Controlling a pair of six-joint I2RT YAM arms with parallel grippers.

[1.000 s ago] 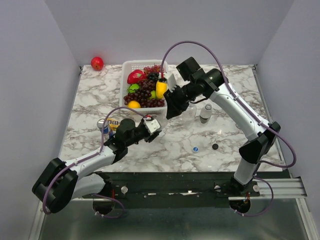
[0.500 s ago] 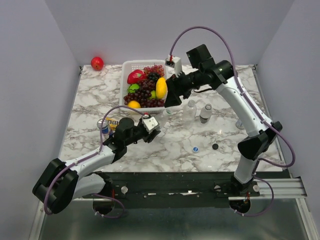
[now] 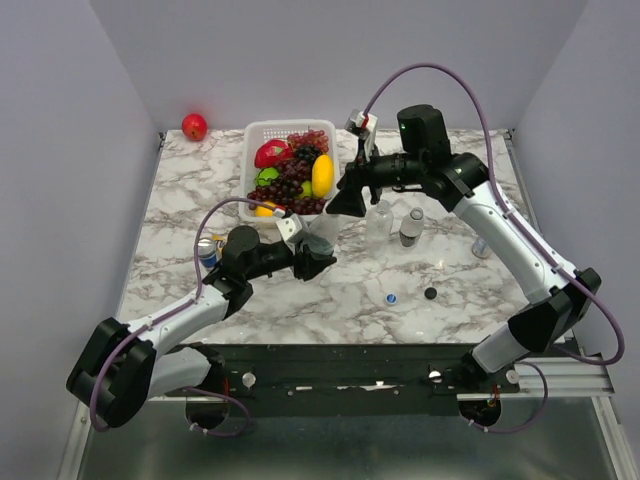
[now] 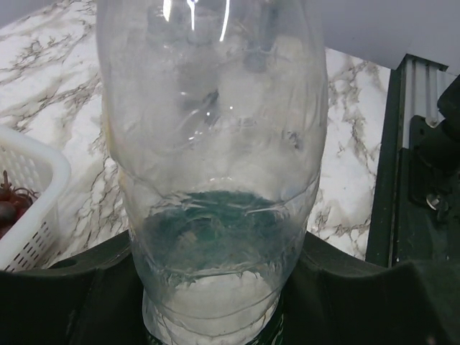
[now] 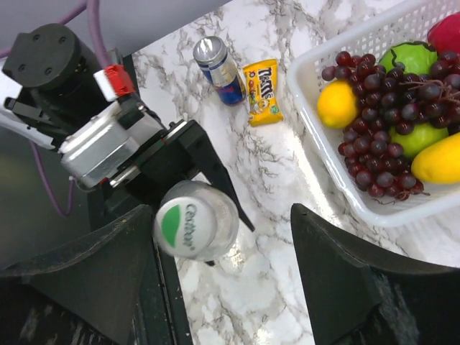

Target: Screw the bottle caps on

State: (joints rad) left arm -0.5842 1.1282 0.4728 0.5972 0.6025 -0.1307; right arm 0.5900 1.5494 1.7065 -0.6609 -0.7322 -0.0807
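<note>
My left gripper (image 3: 312, 258) is shut on the base of a clear plastic bottle (image 4: 215, 144) and holds it well above the marble table (image 3: 180, 200). In the right wrist view a white-green cap (image 5: 185, 226) sits on that bottle's neck. My right gripper (image 5: 223, 287) stands open around it, its left finger close to the cap and its right finger well apart. In the top view the right gripper (image 3: 345, 203) hovers over the held bottle (image 3: 322, 232). A blue cap (image 3: 391, 298) and a black cap (image 3: 430, 294) lie loose near the front. Two more bottles (image 3: 380, 216) (image 3: 411, 226) stand upright.
A white basket (image 3: 250, 150) of grapes and other fruit sits at the back. A blue-and-silver drink can (image 5: 219, 68) and a yellow candy packet (image 5: 262, 90) lie left of the held bottle. A red apple (image 3: 194, 126) rests in the far left corner.
My right gripper has opened off the white-green cap and drawn back up. The left arm has swung the bottle slightly right, still gripping it.
</note>
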